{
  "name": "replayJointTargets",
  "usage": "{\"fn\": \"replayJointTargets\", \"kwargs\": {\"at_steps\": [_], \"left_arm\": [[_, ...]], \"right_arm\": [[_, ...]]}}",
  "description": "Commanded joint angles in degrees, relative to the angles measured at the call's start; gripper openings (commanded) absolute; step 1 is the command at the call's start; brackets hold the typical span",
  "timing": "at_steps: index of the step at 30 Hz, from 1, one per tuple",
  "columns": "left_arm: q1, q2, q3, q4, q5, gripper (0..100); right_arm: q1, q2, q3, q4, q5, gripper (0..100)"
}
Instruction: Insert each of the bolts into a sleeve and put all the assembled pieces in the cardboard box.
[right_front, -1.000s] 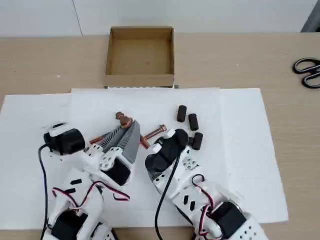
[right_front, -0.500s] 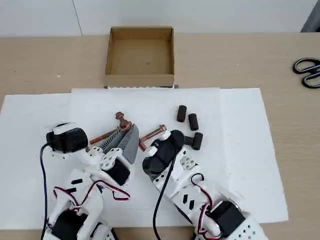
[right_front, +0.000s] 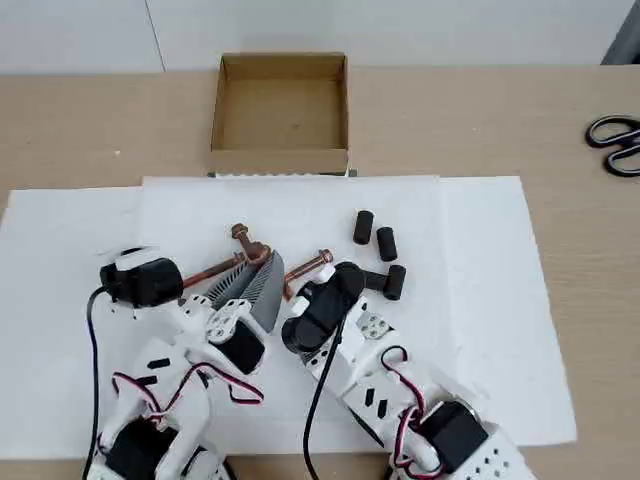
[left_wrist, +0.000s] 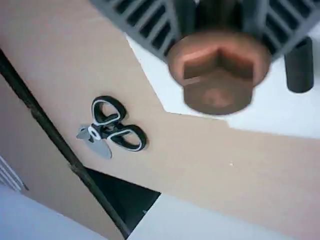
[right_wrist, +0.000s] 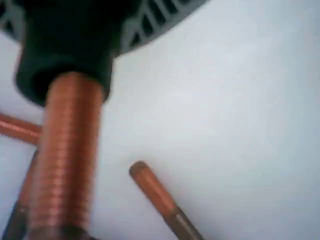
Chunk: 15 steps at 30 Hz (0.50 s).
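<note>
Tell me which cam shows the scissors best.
Left wrist view: the scissors lie whole on the table, handles and blades both visible. High view cuts them off at its right edge, handles in frame. Right wrist view faces the white paper.

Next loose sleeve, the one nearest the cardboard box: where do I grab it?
Probably across the middle of that sleeve, coming straight down from above. It lies flat on the paper, long axis pointing toward the box, so a grip closes on its round sides. Another sleeve lies close beside it.
</note>
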Motion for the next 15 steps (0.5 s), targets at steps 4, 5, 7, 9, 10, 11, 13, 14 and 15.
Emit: {"fn": "replayJointTargets", "kwargs": {"at_steps": [4,5,7,9,10,11,13,14,15], "left_arm": [[1.5,0.0,2.2,-3.0,0.3,1],[1.5,0.0,2.8,-3.9,0.3,1],[1.4,0.0,3.7,-5.4,0.3,1],[1.4,0.0,3.9,-6.0,0.3,1],[1.4,0.0,3.9,-6.0,0.3,1],[1.4,0.0,4.0,-6.2,0.3,1],[1.1,0.0,4.1,-6.3,0.3,1],[0.5,0.0,4.1,-6.4,0.3,1],[-0.1,0.0,4.0,-6.6,0.3,1]], "right_arm": [[-0.7,-1.1,-1.8,-3.2,0.2,0.2],[-0.7,-1.1,-1.8,-3.2,0.2,0.2],[-0.7,-1.1,-1.8,-3.2,0.3,0.2],[-0.7,-1.1,-1.8,-3.2,0.3,0.2],[-0.7,-1.1,-1.8,-3.2,0.3,0.2],[-0.7,-1.1,-1.8,-3.2,0.3,0.2],[-0.7,-1.1,-1.8,-3.2,0.3,0.2],[-0.7,-1.1,-1.8,-3.1,0.3,0.2],[-0.7,-1.1,-1.7,-3.1,0.3,0.2]]}}
